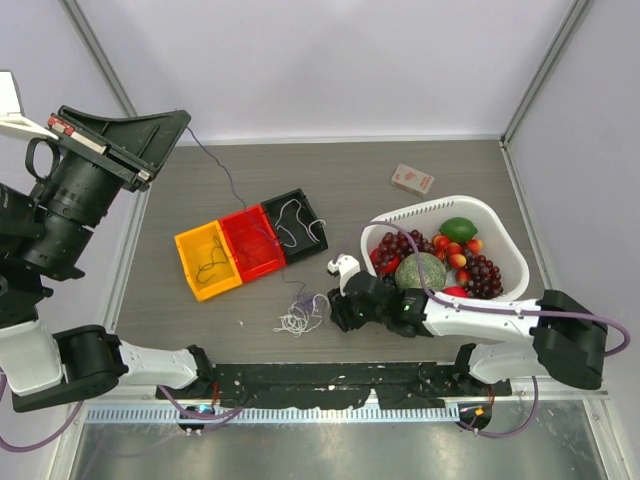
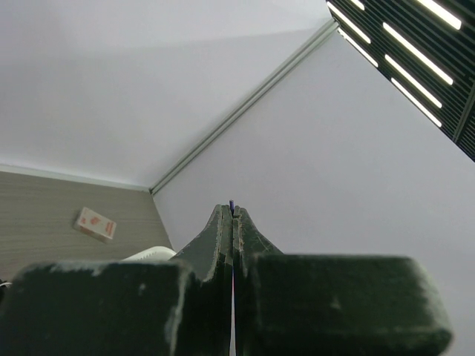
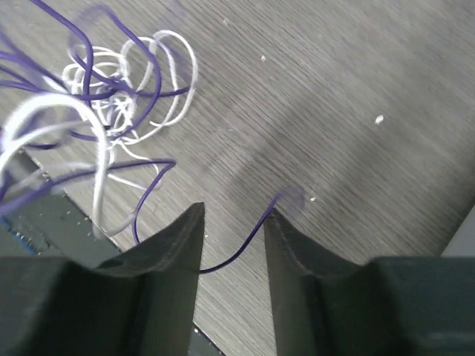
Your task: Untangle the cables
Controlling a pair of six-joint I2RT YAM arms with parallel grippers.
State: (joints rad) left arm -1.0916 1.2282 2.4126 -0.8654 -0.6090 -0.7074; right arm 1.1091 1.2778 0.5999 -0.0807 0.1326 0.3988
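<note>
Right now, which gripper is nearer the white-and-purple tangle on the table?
Right. The right gripper sits open just beside the tangle; the left gripper is raised far to the back left, shut on a purple cord.

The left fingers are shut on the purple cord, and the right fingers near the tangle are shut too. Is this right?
No. The right fingers are open near the tangle, as the right wrist view shows. The left fingers are shut on the purple cord.

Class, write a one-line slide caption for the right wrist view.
Open right tool above the table, a purple cord passing between its fingers, white-and-purple tangle beside.
</note>
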